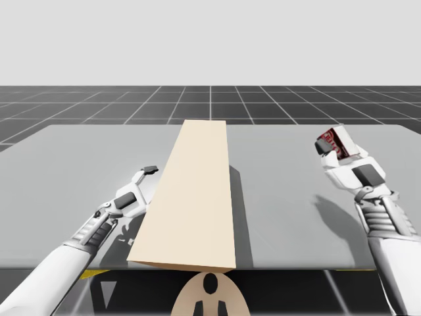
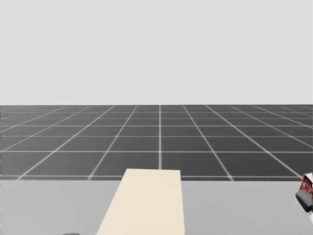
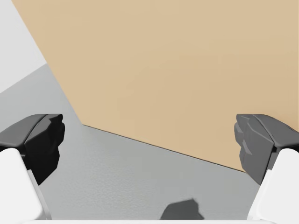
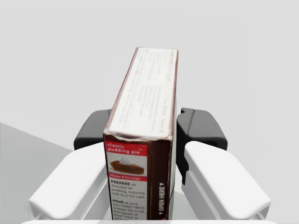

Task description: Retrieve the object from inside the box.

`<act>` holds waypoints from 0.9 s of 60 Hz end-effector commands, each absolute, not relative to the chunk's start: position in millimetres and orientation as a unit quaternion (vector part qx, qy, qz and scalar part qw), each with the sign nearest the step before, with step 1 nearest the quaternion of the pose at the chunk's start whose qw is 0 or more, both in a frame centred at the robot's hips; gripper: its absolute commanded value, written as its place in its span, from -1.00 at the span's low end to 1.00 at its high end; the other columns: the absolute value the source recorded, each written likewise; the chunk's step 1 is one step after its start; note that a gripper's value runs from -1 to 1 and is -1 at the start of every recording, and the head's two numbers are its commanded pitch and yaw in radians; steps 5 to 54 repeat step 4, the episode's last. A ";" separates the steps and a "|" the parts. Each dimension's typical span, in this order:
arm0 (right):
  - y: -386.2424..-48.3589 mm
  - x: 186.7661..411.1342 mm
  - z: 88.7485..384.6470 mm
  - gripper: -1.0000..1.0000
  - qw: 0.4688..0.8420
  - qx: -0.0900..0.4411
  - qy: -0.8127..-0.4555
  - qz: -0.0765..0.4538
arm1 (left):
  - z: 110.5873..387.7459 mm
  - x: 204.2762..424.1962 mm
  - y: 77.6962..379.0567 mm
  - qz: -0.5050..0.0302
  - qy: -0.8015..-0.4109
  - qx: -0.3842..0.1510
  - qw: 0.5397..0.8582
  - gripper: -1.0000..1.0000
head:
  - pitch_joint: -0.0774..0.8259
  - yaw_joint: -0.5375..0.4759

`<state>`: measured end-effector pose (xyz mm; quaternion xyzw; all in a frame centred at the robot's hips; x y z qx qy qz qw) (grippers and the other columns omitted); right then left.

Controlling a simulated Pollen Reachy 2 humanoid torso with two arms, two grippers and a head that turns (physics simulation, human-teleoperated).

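A long tan box lies down the middle of the grey table; its top reaches toward the far edge. My right gripper is raised over the table's right side, shut on a small brown and red carton. In the right wrist view the carton stands clamped between both fingers. The same carton peeks in at the head view's right edge. My left gripper is open beside the box's left wall, fingers wide apart.
The table's far edge borders a dark gridded floor. Bare grey tabletop lies left of the box and between the box and my right arm.
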<state>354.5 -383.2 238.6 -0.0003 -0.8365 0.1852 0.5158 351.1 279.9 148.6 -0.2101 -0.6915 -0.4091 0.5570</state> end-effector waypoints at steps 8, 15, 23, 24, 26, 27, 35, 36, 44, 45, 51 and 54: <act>-383.0 367.3 323.9 1.00 0.417 -0.074 -0.897 0.125 | 148.3 351.2 280.3 -0.409 -0.692 -0.210 0.557 -1.00 | -0.76 0.10; -383.0 367.3 323.9 1.00 0.417 -0.074 -0.897 0.125 | 148.3 351.2 280.3 -0.409 -0.692 -0.210 0.557 -1.00 | -0.76 0.10; -383.0 367.3 323.9 1.00 0.417 -0.074 -0.897 0.125 | 148.3 351.2 280.3 -0.409 -0.692 -0.210 0.557 -1.00 | -0.76 0.10; -383.0 367.3 323.9 1.00 0.417 -0.074 -0.897 0.125 | 148.3 351.2 280.3 -0.409 -0.692 -0.210 0.557 -1.00 | -0.76 0.10; -383.0 367.3 323.9 1.00 0.417 -0.074 -0.897 0.125 | 148.3 351.2 280.3 -0.409 -0.692 -0.210 0.557 -1.00 | -0.76 0.10; -383.0 367.3 323.9 1.00 0.417 -0.074 -0.897 0.125 | 148.3 351.2 280.3 -0.409 -0.692 -0.210 0.557 -1.00 | -0.76 0.10; -383.0 367.3 323.9 1.00 0.417 -0.074 -0.897 0.125 | 148.3 351.2 280.3 -0.409 -0.692 -0.210 0.557 -1.00 | -0.76 0.10; -383.0 367.3 323.9 1.00 0.417 -0.074 -0.897 0.125 | 148.3 351.2 280.3 -0.409 -0.692 -0.210 0.557 -1.00 | -0.76 0.10; -383.0 367.3 323.9 1.00 0.417 -0.074 -0.897 0.125 | 148.3 351.2 280.3 -0.409 -0.692 -0.210 0.557 -1.00 | -0.76 0.10; -383.0 367.3 323.9 1.00 0.417 -0.074 -0.897 0.125 | 148.3 351.2 280.3 -0.409 -0.692 -0.210 0.557 -1.00 | -0.76 0.10; -383.0 367.3 323.9 1.00 0.417 -0.074 -0.897 0.125 | 148.3 351.2 280.3 -0.409 -0.692 -0.210 0.557 -1.00 | -0.76 0.10; -383.0 367.3 323.9 1.00 0.417 -0.074 -0.897 0.125 | 148.3 351.2 280.3 -0.409 -0.692 -0.210 0.557 -1.00 | -0.76 0.10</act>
